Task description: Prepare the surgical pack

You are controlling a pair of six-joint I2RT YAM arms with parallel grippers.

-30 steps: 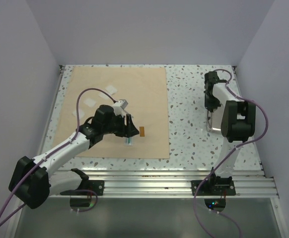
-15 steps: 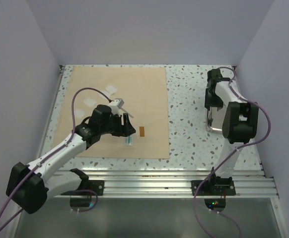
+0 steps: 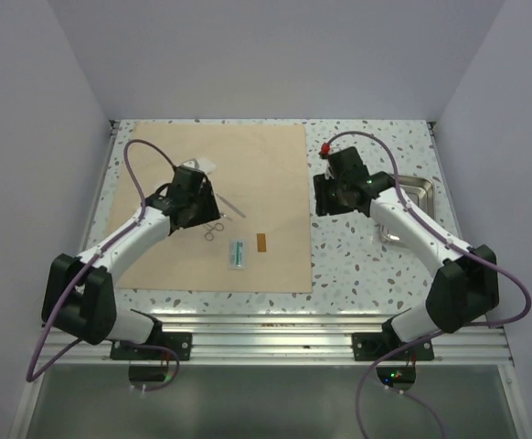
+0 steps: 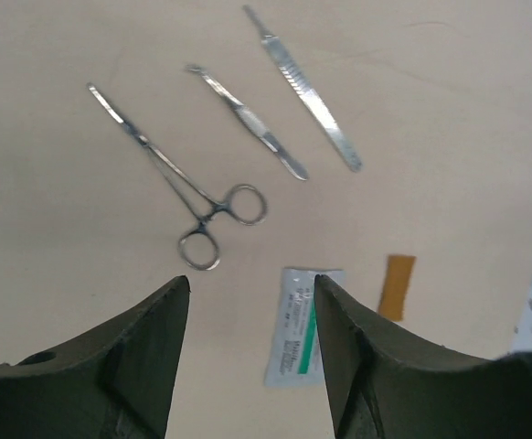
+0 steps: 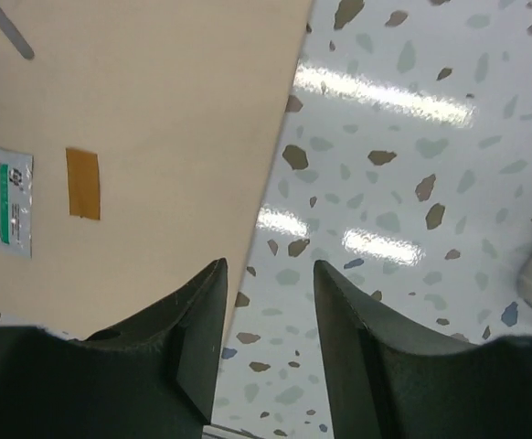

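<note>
Tan and paper-like, the big square sheet (image 3: 266, 165) lies on the left of the speckled bench (image 3: 357, 256). It carries a small ring-handled steel instrument (image 4: 197, 197), two slim steel tools (image 4: 307, 91), a green-striped packet (image 4: 301, 327) and a small amber strip (image 4: 398, 286). We see our left hand (image 4: 251, 285) released above them, grasping nothing. Our right hand (image 5: 270, 267) hangs released over the sheet's right edge. The overhead view shows us the shiny rectangular steel tray (image 3: 421, 187), partly hidden behind the right arm.
</note>
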